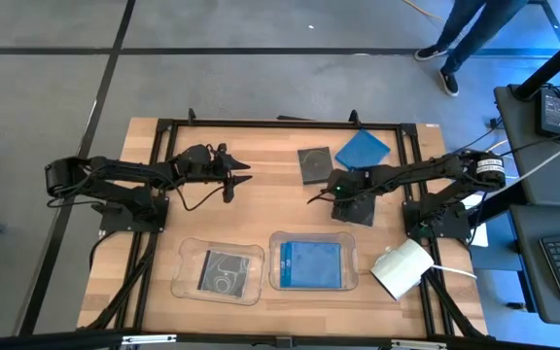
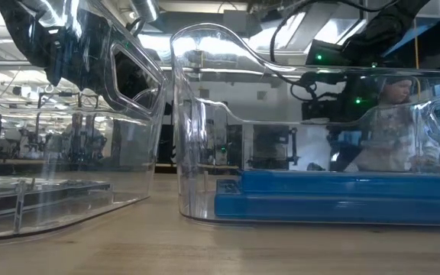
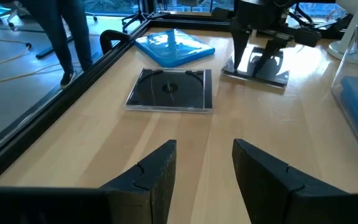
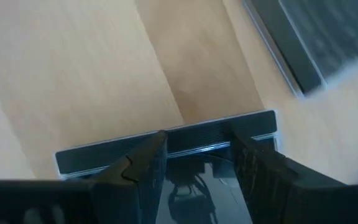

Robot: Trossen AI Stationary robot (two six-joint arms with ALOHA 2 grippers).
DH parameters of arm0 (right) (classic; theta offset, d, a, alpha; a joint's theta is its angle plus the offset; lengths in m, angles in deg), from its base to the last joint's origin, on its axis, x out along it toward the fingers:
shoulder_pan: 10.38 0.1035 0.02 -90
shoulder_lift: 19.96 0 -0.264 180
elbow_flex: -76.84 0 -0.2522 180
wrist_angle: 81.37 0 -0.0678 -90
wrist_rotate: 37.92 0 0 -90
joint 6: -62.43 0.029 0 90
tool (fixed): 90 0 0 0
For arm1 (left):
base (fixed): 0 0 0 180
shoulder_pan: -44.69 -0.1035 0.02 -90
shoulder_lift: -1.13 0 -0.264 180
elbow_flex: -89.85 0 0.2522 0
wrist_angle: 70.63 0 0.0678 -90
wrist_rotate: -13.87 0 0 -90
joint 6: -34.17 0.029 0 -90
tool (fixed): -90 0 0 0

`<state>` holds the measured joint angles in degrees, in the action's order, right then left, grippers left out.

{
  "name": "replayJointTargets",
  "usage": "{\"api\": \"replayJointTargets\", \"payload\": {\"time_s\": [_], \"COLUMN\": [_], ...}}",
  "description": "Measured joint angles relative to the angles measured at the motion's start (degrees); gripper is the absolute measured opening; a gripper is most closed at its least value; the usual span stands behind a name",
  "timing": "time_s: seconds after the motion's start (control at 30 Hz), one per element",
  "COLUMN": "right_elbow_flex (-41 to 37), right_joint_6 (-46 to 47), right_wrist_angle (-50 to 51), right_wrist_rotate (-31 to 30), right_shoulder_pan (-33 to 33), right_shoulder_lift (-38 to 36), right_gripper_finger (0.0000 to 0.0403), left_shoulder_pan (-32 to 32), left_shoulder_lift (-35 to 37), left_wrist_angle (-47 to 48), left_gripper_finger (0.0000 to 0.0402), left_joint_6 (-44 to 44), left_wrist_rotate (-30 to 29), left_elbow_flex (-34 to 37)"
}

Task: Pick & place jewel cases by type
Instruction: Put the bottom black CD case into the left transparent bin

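bare wood [image 1: 270, 199] between arms; trays [image 1: 219, 270] near edge

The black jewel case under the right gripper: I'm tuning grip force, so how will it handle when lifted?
The black jewel case looks thin, flat and rigid, so probably light and stiff. Its glossy, reflective lid suggests it may slip between the right gripper's fingers. Lying flat on the table, it offers little edge to grab.

A light wooden tabletop [image 1: 261, 209] carries two clear shallow trays [image 1: 185, 277] [image 1: 361, 279] side by side near its front edge. A white rounded object sits near the front right corner. A person's legs [image 1: 460, 34] stand on the grey floor beyond.
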<state>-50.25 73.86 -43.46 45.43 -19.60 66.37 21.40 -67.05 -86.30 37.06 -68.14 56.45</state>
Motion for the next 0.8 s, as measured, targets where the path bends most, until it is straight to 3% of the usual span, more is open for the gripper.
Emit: {"api": "replayJointTargets", "payload": {"time_s": [0.27,0.53,0.8], "right_elbow_flex": [-0.19,0.37,8.59], "right_joint_6": [-6.28,-12.12,-19.56], "right_wrist_angle": [-9.16,-25.07,-26.21], "right_wrist_rotate": [2.46,6.42,9.10], "right_shoulder_pan": [-0.01,-1.39,-3.75], "right_shoulder_lift": [1.79,10.36,17.44], "right_gripper_finger": [0.0182,0.0182,0.0182], "left_shoulder_pan": [0.00,-0.02,-0.02], "left_shoulder_lift": [0.00,0.00,0.00], "left_wrist_angle": [0.00,-0.21,-1.25], "left_gripper_finger": [0.0155,0.0155,0.0155], "left_joint_6": [0.31,0.41,0.33], "left_wrist_rotate": [0.02,0.00,0.02], "left_elbow_flex": [0.00,0.00,0.00]}}
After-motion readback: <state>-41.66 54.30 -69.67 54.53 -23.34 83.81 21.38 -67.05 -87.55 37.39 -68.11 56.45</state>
